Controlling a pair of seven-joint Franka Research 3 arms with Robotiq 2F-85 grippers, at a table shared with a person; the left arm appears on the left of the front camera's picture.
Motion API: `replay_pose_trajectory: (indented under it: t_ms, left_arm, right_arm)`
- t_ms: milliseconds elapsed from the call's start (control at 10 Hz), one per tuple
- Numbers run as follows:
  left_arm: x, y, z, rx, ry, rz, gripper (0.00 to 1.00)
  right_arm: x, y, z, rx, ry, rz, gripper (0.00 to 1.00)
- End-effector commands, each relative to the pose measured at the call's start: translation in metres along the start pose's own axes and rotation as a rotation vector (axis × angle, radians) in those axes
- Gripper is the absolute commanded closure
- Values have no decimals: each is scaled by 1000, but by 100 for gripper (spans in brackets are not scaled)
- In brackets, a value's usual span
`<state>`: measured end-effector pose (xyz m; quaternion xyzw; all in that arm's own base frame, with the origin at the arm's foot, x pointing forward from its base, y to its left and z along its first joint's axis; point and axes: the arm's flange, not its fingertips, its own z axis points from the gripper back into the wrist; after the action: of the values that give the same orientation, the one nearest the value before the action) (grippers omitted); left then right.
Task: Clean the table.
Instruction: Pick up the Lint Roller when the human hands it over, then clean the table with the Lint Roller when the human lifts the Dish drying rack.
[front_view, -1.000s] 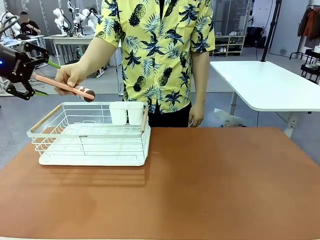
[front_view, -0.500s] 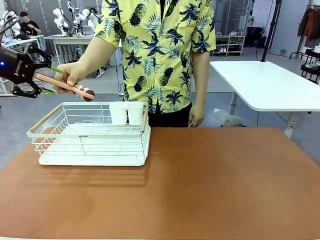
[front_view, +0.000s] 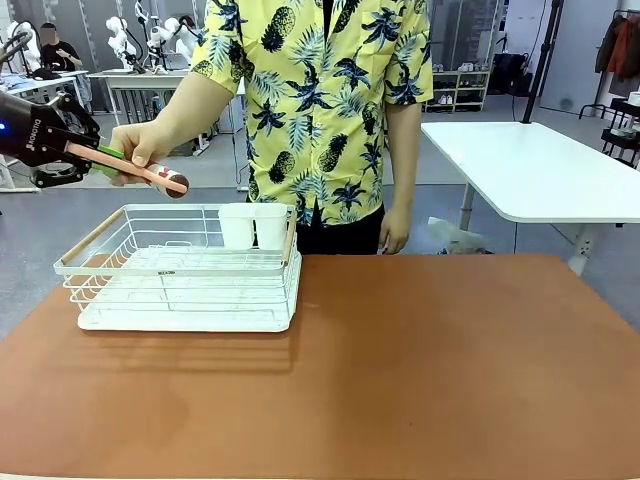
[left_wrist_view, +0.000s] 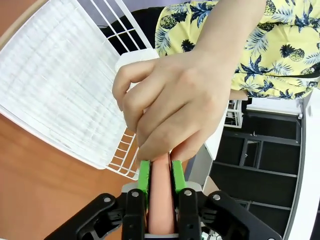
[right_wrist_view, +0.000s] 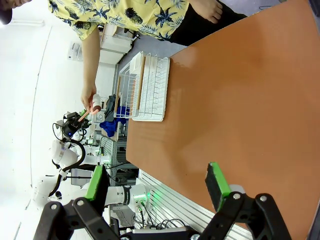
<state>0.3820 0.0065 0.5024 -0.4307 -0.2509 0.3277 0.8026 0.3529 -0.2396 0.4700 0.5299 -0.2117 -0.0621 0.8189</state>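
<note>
The terracotta table (front_view: 450, 360) runs lengthwise sideways under the white dish rack (front_view: 180, 268). Above the rack's far left corner, a pink-handled utensil (front_view: 150, 175) slants, dark head lowest. The left gripper (front_view: 108, 160) reaches in level, its 2 green pads clamping the handle beside the person's hand (front_view: 135, 148). The right gripper (right_wrist_view: 155, 175) gapes wide, well apart from the rack.

A person in a yellow pineapple shirt stands at the far side of the table (front_view: 450, 350). One hand (front_view: 138, 150) holds a pink-handled utensil (front_view: 168, 180) with a dark tip above the white dish rack (front_view: 180, 320). The left gripper (front_view: 100, 160) meets the handle's other end. Its green pads seem clamped on it, though that spot is small here. Two white cups (front_view: 240, 226) sit in the rack's far right corner.
</note>
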Motion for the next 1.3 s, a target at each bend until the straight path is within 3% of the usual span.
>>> replay_pose_trajectory:
  t_ms: [0, 100, 200, 300, 1200]
  left_arm:
    - [-2, 3, -6, -32, -34, -24, 100]
    - [-3, 1, -5, -35, -33, -26, 93]
    - [-2, 1, 2, -55, 23, -18, 100]
    - [0, 0, 0, -2, -6, -11, 100]
    - [0, 0, 0, -2, -6, -11, 100]
  right_arm:
    - [1, 2, 2, 16, -6, 9, 0]
    - [1, 2, 2, 16, -6, 9, 0]
    - [1, 2, 2, 16, -6, 9, 0]
    - [1, 2, 2, 16, -6, 9, 0]
    - [1, 2, 2, 16, -6, 9, 0]
